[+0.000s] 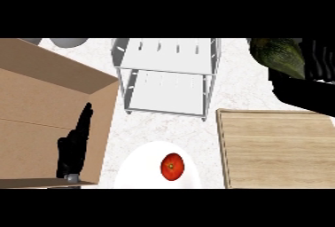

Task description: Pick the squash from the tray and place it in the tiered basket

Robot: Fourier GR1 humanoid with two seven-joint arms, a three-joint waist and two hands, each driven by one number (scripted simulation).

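A dark green squash (pixel 280 55) is held up at the upper right, above the counter and to the right of the tiered basket. My right hand (pixel 316 66) is curled round it; much of the hand fills the upper right corner. The white wire tiered basket (pixel 167 75) stands at the top middle, with nothing on its shelves. The wooden tray (pixel 278 148) lies at the lower right, bare. My left hand (pixel 75 144) rests at the left with its fingers straight and pointing up, in front of the cardboard box.
A large open cardboard box (pixel 46 102) fills the left side. A white plate (pixel 147 170) at the bottom middle carries a red tomato (pixel 172 166). A grey round object (pixel 67 42) shows at the top left edge.
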